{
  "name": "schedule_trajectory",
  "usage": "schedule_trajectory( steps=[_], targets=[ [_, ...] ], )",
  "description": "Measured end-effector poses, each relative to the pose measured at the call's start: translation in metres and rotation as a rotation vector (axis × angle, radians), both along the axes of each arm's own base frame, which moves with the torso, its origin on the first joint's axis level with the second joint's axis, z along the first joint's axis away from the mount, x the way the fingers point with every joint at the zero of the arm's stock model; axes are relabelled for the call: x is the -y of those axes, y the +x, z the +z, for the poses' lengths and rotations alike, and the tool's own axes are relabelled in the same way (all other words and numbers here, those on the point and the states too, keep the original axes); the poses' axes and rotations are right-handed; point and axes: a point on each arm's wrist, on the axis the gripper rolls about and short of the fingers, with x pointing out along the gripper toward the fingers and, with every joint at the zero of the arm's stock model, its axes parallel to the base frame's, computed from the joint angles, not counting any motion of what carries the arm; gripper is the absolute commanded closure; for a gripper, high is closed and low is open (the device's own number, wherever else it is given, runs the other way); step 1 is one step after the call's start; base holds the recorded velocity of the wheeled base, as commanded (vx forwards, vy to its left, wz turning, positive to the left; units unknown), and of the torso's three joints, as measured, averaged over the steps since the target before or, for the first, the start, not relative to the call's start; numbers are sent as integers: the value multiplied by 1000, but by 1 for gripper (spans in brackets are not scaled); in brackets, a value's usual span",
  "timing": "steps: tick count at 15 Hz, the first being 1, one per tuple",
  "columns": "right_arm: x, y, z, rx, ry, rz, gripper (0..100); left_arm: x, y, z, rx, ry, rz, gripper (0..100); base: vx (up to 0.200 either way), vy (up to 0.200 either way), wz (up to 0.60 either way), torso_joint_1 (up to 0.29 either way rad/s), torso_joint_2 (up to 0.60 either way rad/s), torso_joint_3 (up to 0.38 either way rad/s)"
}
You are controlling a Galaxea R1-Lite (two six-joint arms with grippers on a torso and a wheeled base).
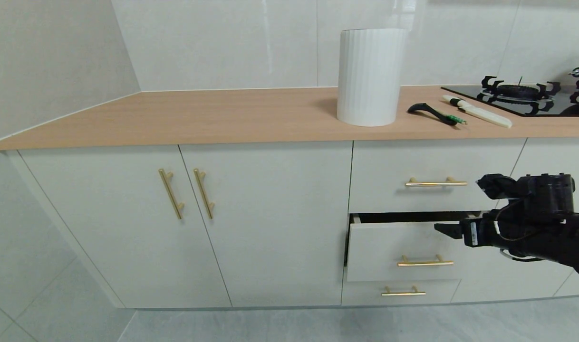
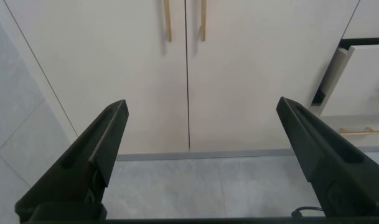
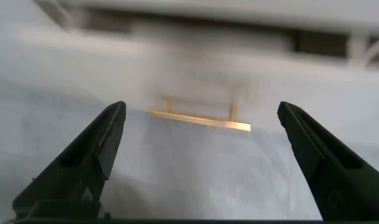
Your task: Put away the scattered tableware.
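A: Is much done already?
B: Hardly, I think. The knife (image 1: 477,111) and the black utensil (image 1: 434,114) lie on the desk (image 1: 199,114) just beside the white container (image 1: 370,76). Their long axes slant away from it toward the front edge. The drawer (image 1: 389,244) below it is ajar.
A: And the grippers?
B: The right gripper (image 3: 198,162) and the left gripper (image 2: 201,162) are spread wide, both empty.

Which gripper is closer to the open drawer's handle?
Right. The right gripper hangs open in front of the drawer, facing its handle. The left gripper faces the cupboard doors, with the drawer off to one side.
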Motion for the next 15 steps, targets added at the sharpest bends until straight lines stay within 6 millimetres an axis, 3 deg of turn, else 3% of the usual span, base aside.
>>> schedule_trajectory(
  steps=[4,10,15],
  targets=[
    [-16,8,5,47,-2,25,0,0,0,0,0,0,0,0,0,0,0,0,0,0],
    [-32,52,-27,42,-39,-75,0,0,0,0,0,0,0,0,0,0,0,0,0,0],
    [-37,71,-48,46,-34,-140,0,0,0,0,0,0,0,0,0,0,0,0,0,0]
  ],
)
